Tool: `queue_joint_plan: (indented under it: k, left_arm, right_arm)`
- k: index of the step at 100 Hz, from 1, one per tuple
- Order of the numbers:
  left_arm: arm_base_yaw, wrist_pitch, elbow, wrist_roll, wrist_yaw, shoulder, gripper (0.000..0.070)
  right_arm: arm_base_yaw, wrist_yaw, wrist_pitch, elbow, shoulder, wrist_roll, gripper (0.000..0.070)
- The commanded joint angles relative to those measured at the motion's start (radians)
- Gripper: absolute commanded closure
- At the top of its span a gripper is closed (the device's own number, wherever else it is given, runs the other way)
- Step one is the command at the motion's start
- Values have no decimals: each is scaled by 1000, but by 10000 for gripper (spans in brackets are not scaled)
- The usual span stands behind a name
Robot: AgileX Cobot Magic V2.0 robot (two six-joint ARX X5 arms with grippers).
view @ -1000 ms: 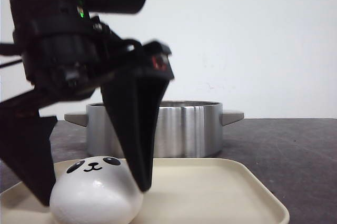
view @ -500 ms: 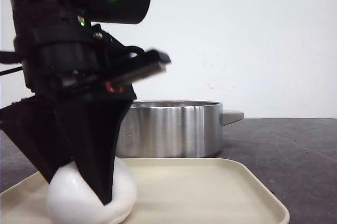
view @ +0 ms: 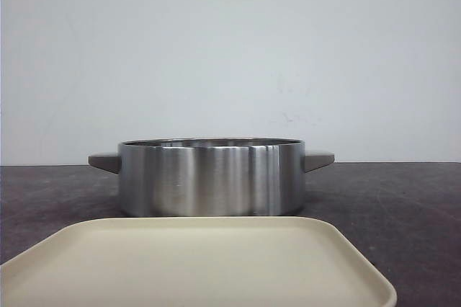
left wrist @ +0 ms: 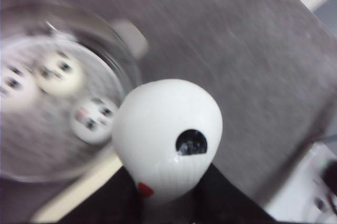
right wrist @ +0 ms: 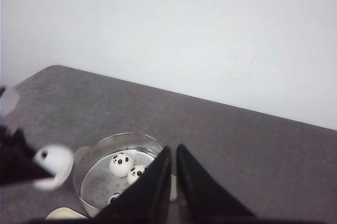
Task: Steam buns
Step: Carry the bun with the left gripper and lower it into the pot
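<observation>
Plain white wall behind; dark grey counter (view: 403,199) below, matte and speckled.

Item: steel steamer pot (view: 210,177), two side handles, standing toward the counter's back edge, behind the tray. Holds three buns in pot (right wrist: 122,164) on a perforated floor, grouped toward one side; part of the floor appears free.

Item: cream tray (view: 202,264), rounded corners, at the counter's front edge just before the pot. No bun shows on it in the front view.

Item: carried bun (left wrist: 168,134), glossy white, one black eye patch showing, a small red mark low on its shell. Clamped between the dark fingers of the left gripper (left wrist: 171,203), in the air over the counter beside the pot's rim; the wrist picture is smeared by motion. In the right wrist view it shows as a pale blur left of the pot.

Item: right gripper (right wrist: 174,182), raised high above the counter, fingers pressed nearly together with nothing between them.

Handling note, as judgement: this is probably the last bun to load. Carry it level over the rim, centre it above the free patch of floor, lower until it nearly rests, then part the fingers slowly. The shell looks slick, so a drop from height could roll it onto its neighbours.
</observation>
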Motion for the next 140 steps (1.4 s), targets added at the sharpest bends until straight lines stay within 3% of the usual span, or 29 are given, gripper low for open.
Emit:
queue_joint_plan:
  k: [1, 22, 59, 108, 116, 134, 140]
  left_arm:
    - [30, -20, 65, 74, -5, 56, 690]
    - [146, -45, 138, 179, -6, 241, 690]
    - [215, -42, 142, 180, -26, 549, 690]
    - [230, -8, 142, 178, -28, 694, 667]
    - [231, -20, 142, 178, -29, 704, 606]
    - [237, -20, 142, 177, -32, 706, 295]
    - [241, -26, 142, 177, -32, 706, 239]
  right_arm:
    - [12, 5, -74, 18, 9, 11, 690]
    - [12, 16, -74, 17, 9, 11, 690]
    - [12, 14, -74, 17, 9, 46, 690]
    - [12, 11, -74, 17, 9, 60, 690]
    - [12, 11, -74, 17, 9, 60, 690]
    - [12, 11, -74, 17, 9, 59, 690]
    - [12, 11, -74, 17, 9, 59, 691]
